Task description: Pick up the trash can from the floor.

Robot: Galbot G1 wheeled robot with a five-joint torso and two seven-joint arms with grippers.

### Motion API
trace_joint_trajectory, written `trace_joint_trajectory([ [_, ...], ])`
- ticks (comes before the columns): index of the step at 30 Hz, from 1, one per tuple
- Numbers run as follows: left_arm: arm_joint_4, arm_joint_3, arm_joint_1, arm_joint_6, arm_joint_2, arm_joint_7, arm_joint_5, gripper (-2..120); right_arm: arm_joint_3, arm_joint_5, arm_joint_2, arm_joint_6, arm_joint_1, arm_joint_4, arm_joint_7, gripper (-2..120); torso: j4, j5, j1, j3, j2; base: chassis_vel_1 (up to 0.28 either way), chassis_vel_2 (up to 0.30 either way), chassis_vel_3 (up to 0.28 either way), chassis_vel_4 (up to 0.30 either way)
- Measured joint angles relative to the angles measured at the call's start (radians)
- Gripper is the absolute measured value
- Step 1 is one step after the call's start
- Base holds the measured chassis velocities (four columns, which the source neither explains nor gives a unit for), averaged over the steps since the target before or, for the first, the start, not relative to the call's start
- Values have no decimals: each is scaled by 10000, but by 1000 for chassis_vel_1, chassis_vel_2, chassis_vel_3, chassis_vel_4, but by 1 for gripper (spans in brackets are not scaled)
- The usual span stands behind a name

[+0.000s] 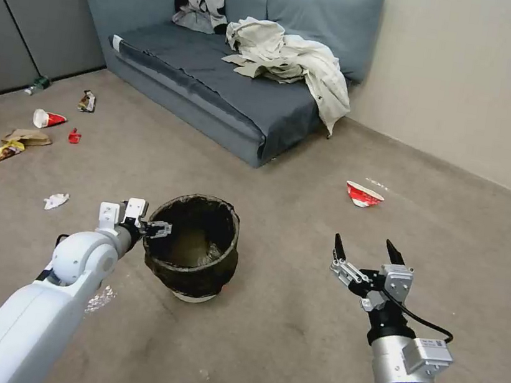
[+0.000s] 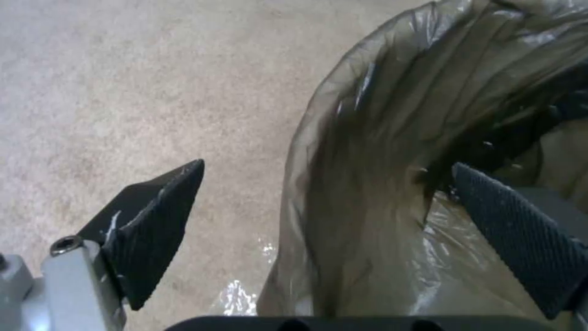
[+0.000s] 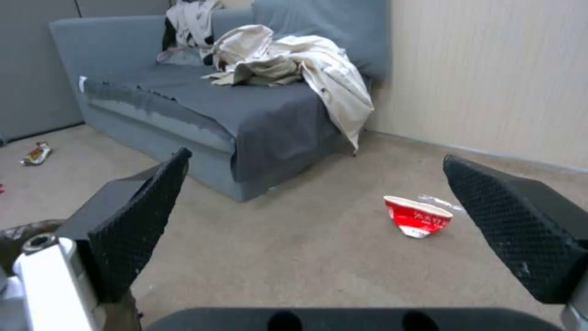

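Trash can (image 1: pixel 193 247) stands mid-frame on the floor (image 1: pixel 285 346), the left gripper (image 1: pixel 151 228) spread astride its bagged rim. Right gripper (image 1: pixel 367 256) hovers agape, lower right. Grey sofa (image 1: pixel 219 86) fills the upper left.

No legible text, labels or numbers anywhere.

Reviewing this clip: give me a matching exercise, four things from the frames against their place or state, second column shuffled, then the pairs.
Things:
1. left gripper
2. right gripper
3. trash can
4. red paper bowl

Places or states:
A. on its side on the floor, near the wall
B. open, straddling the bagged rim
C. upright on the floor, lined with a dark bag
D. open, held in the air, away from the bin

Pairs: 1-B, 2-D, 3-C, 4-A
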Motion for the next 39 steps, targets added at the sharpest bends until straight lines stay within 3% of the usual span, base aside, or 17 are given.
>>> trace_joint_trajectory([
  [15, 1523, 657, -1226, 226, -220, -135, 29, 100, 28, -52, 77, 68, -24, -108, 0, 100, -1, 0, -1, 0, 0, 0, 0, 0, 0],
  [23, 1782, 705, -1291, 234, -345, -1, 37, 99, 54, -70, 105, 79, -36, -115, 4, 100, 0, 3, -1, -2, 0, 0, 0, 0, 0],
  [34, 1655, 825, -1114, 217, -345, -240, 81, 64, 56, -74, 114, 139, -28, -193, 13, 100, 1, 2, -1, -2, 0, 0, 0, 0, 0],
  [37, 1635, 826, -1096, 217, -342, -255, 80, 61, 55, -75, 110, 144, -26, -198, 14, 100, 1, 2, -1, -2, 0, 0, 0, 0, 0],
  [39, 1566, 825, -1029, 215, -334, -284, 73, 46, 52, -74, 90, 156, -21, -214, 17, 100, 0, 1, -1, -2, 1, 0, 0, 0, 0],
])
